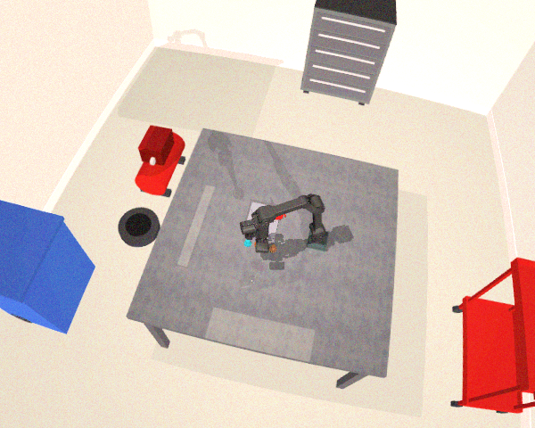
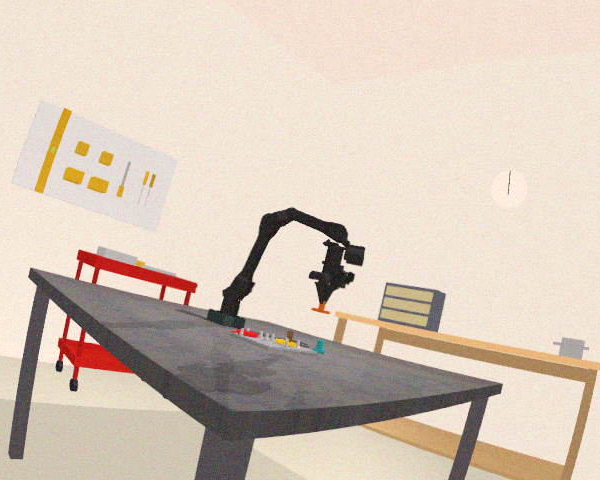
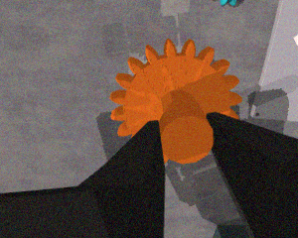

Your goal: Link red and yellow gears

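Your dark grey, mottled worktop (image 1: 276, 294) (image 2: 186, 351) fills the centre of the top view, a tall grey drawer cabinet (image 1: 346, 55) at upper right and a blue box-shaped bin (image 1: 32, 267) at left. Your black gripper (image 2: 322, 301) (image 3: 183, 127) clasps the round stem of an orange toothed gear (image 2: 320, 310) (image 3: 174, 69), held above the worktop, right of centre in the exterior view. The pale grey board (image 1: 258, 207) (image 2: 269, 345) (image 3: 290, 64) lies below.
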